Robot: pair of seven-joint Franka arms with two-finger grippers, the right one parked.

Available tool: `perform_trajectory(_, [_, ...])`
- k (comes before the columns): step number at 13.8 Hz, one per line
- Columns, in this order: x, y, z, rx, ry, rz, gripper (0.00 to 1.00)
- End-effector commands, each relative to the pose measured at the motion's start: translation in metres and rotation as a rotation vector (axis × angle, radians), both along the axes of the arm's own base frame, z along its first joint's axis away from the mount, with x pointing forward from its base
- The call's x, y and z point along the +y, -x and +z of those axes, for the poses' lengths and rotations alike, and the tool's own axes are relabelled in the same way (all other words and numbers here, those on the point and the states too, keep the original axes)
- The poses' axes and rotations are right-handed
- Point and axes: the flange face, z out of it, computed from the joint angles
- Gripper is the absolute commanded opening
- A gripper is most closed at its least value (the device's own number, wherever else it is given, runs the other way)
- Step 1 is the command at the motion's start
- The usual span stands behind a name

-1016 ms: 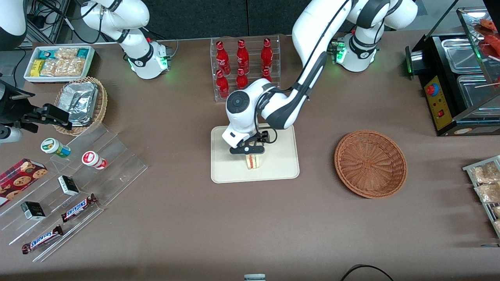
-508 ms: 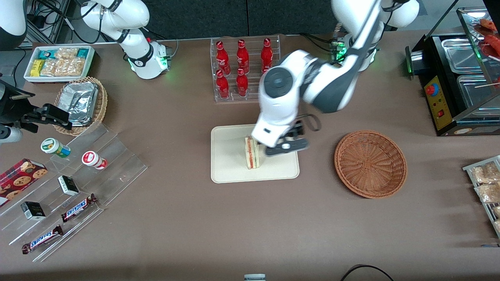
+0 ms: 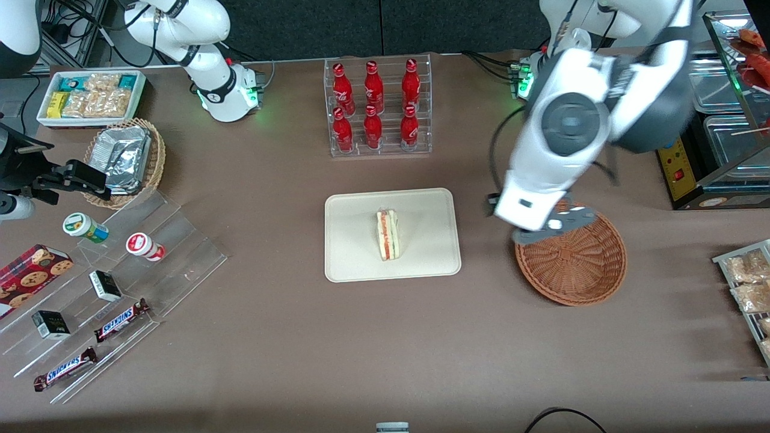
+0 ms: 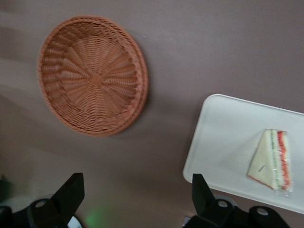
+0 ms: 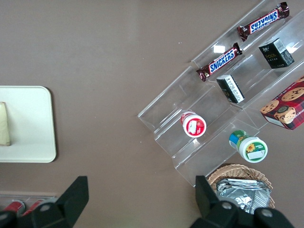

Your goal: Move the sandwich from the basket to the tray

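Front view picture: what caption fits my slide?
Sandwich lies on the tray; open gripper hangs above the empty basket's rim.

Glossy white arm shells joined by dark grey bands, round grey cap set on the wrist joint, black cable looped alongside, green light glowing at the base, black two-fingered hand (image 3: 553,225) with fingers (image 4: 71,194) spread apart above the desk

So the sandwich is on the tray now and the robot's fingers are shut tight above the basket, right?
Almost. The sandwich does sit on the tray, and the gripper is above the basket. But its fingers are not shut: the left wrist view shows them spread wide apart, with nothing between them.
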Motion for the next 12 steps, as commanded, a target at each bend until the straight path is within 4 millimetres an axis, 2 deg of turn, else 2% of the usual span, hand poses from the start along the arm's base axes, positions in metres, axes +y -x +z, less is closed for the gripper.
perform_trajectory(1, [0.059, 0.015, 0.021, 0.045, 0.015, -0.067, 1.0])
perform_trajectory(5, [0.151, 0.039, 0.053, 0.042, 0.056, -0.167, 1.0])
perform_trajectory(8, [0.199, 0.042, 0.068, 0.037, 0.105, -0.243, 1.0])
perform_trajectory(10, [0.222, 0.044, 0.07, 0.05, 0.128, -0.29, 1.0])
perform_trajectory(12, [0.23, 0.046, 0.076, 0.042, 0.131, -0.294, 1.0])
